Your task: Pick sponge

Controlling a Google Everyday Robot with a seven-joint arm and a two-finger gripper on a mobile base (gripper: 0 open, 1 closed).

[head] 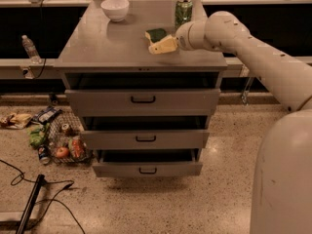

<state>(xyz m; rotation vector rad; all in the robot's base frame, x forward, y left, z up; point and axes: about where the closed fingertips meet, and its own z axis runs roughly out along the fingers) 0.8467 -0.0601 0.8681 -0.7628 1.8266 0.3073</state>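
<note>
**Gripper at the sponge on the cabinet top**

My arm (253, 57) reaches in from the right over the cabinet (107, 48), whose three drawers stand part open. A bowl (115, 9) sits back left and a can (183, 11) back right. The sponge (156, 34) lies green side up in front of the can, just behind and left of my gripper (163, 45), seemingly touching it. I cannot tell whether the gripper is spread or closed, and I judge the grasp not yet secure

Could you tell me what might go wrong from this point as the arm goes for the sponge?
The hand is right beside the sponge, so it may shove it across the cabinet top instead of gripping it. The green can stands just behind the arm; a swing there could topple it.
</note>
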